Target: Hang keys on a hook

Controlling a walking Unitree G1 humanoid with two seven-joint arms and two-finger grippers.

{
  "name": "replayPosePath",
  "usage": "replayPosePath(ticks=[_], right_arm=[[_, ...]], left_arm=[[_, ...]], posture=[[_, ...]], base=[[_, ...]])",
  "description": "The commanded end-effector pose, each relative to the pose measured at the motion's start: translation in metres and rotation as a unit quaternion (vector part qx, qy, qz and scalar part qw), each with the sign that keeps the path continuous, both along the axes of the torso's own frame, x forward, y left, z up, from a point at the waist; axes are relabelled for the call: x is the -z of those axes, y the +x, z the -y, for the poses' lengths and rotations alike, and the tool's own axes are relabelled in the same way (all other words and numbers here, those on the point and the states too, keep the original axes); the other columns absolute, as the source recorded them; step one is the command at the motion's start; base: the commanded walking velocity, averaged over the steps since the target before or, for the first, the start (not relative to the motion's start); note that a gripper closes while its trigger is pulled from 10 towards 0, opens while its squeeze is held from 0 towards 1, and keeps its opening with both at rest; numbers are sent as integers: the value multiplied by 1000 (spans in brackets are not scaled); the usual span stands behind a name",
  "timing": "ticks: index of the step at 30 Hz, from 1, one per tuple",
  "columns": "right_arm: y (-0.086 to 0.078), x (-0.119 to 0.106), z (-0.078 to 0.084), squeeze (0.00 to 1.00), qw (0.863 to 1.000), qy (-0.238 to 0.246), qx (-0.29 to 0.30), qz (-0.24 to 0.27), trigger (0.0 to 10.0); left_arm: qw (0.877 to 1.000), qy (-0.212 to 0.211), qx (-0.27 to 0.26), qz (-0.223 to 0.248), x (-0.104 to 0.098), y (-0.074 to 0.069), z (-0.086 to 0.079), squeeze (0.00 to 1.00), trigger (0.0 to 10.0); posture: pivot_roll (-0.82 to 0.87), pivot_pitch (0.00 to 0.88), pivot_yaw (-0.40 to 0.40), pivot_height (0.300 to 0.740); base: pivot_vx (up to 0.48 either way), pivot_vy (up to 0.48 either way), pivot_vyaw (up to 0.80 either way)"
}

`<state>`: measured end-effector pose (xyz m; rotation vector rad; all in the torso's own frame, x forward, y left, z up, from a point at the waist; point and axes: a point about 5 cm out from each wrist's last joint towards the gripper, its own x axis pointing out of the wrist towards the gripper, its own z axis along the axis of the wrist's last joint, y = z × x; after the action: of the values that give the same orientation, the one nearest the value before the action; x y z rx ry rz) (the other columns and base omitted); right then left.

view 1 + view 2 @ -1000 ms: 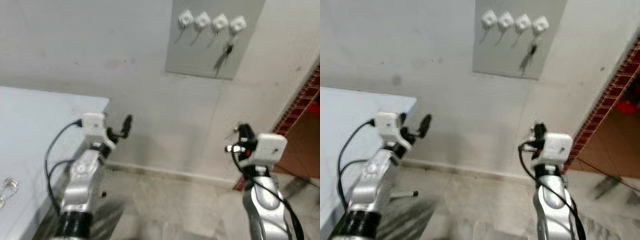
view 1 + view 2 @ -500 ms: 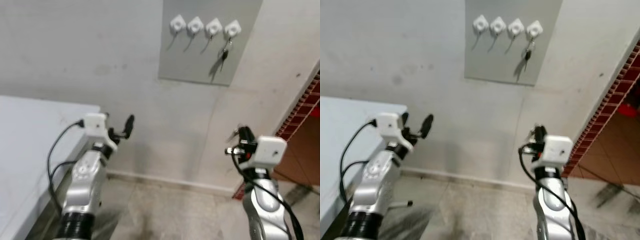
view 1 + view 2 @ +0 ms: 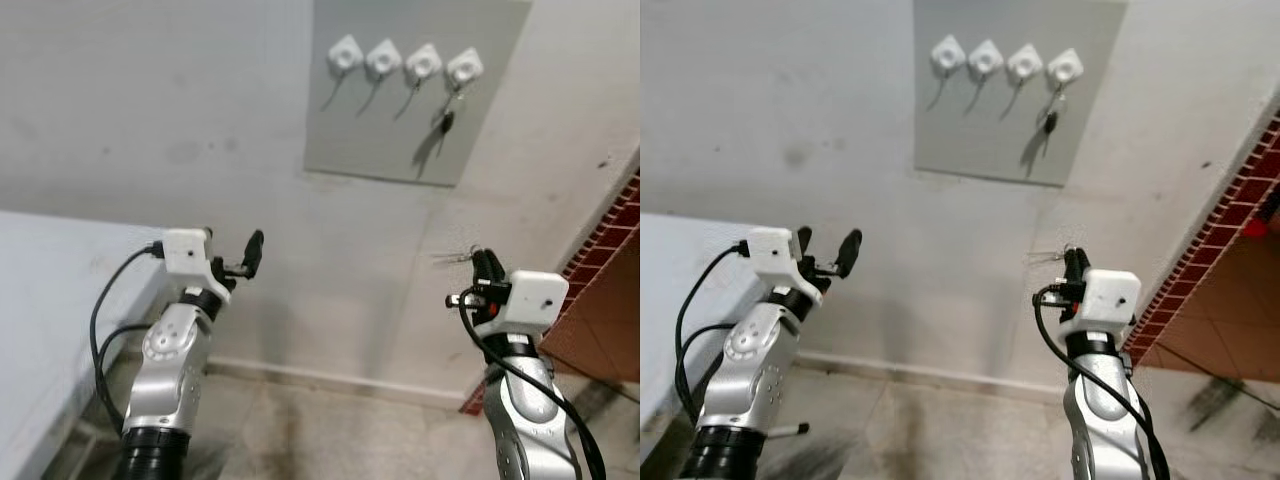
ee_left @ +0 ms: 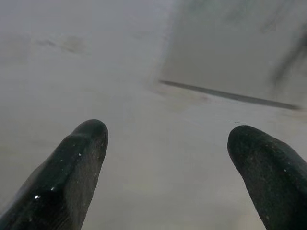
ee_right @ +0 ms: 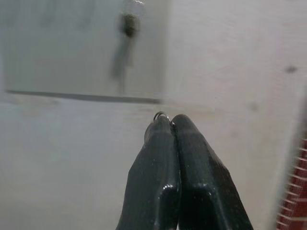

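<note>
You're facing a pale wall (image 3: 180, 120) with a grey panel (image 3: 400, 130) mounted high on it. To the robot's left sits the corner of a white table (image 3: 60, 270); to its right, a red brick edge (image 3: 610, 250) and reddish floor.

Both arms are raised in front of you, well below the panel. The left gripper (image 4: 165, 158) points at the wall with its fingers spread wide and nothing between them. The right gripper (image 5: 171, 125) has its fingers pressed together, pinching a thin wire ring (image 5: 161, 115) that just peeks out at the tips (the keys themselves can't be made out in the wrist view).

The panel carries four white hooks (image 3: 405, 62) in a row. A dark set of keys (image 3: 446, 119) already hangs from the rightmost hook (image 3: 464, 68); the other three are bare.
</note>
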<state>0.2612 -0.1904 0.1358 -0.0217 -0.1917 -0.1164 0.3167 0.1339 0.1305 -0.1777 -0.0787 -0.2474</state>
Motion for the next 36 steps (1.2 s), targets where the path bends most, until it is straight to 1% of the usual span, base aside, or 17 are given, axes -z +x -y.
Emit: replayPosePath(ticks=[1, 36], right_arm=[[1, -6, -4, 0, 1000, 3, -7, 13, 10000], [-1, -5, -7, 0, 1000, 8, -9, 8, 10000]], left_arm=[[1000, 9, -6, 7, -5, 2, -6, 0, 10000], [1000, 8, -4, 0, -4, 0, -5, 0, 10000]], posture=[[-30, 4, -28, 740], [-30, 22, -27, 740]], base=[[319, 0, 0], [321, 0, 0]])
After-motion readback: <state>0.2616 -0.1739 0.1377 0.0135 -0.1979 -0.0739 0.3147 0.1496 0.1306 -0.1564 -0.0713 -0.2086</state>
